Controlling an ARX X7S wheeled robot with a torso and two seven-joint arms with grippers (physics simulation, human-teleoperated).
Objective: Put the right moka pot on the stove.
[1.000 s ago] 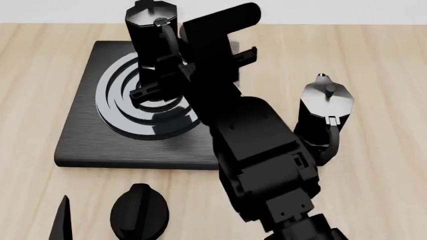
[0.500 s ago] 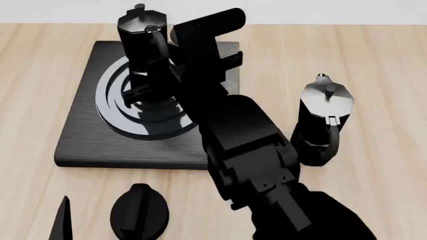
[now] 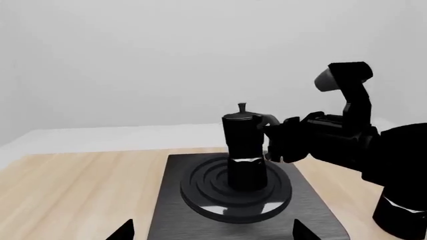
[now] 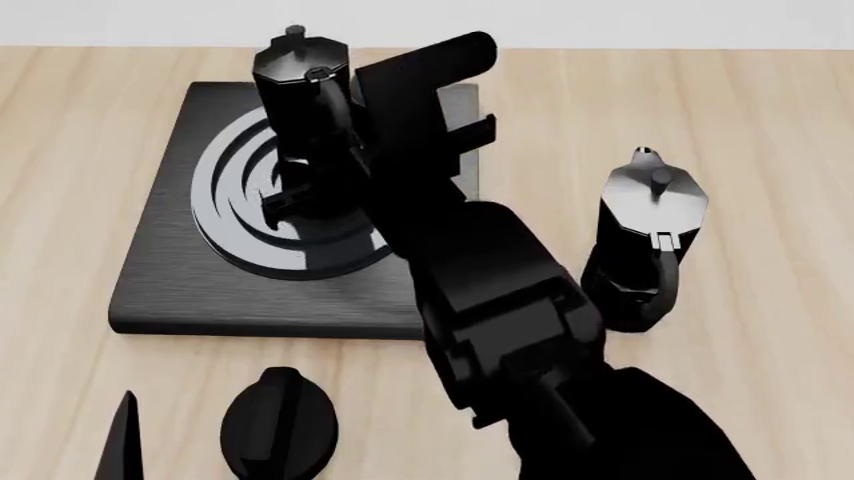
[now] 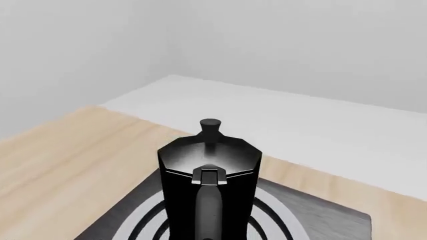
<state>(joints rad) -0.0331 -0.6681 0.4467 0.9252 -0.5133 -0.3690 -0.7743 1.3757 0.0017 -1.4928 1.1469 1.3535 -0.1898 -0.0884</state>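
Pot on the burner, release still to come

The right moka pot (image 4: 304, 120) stands upright on the ringed burner of the stove (image 4: 160, 270), which lies toward the desk's (image 4: 774, 120) far left. The right claw (image 3: 283, 142) sits at the pot's handle side, apparently closed on it, though its fingers are hard to make out. The other moka pot (image 4: 647, 240) waits on bare wood near the right edge. What seems left is letting go and backing off; only the tips of the left claw are in sight
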